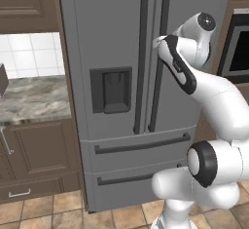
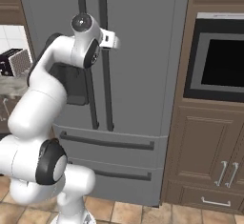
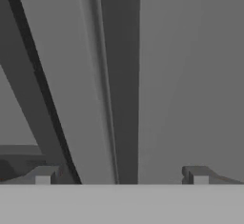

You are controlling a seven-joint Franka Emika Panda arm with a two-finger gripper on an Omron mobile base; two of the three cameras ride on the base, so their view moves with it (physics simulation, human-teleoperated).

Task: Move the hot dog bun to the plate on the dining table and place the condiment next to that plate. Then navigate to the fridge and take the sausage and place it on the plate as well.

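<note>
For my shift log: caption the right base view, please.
Arm raised to the closed fridge, open gripper at its right door handle; nothing held.

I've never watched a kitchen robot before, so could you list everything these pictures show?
fridge: one, dark grey, doors shut, straight ahead.
door handles: two, long, black, vertical, at the fridge's middle seam.
dispenser: one, black, set in the left door.
fridge drawers: two, grey with dark bar handles, below the doors.
oven: one, black window, in brown cabinets on the right.
counter: one, marble top, left of the fridge.
toaster: one, dark and silver, on the counter.
tool: one, open, at a door handle.
</note>
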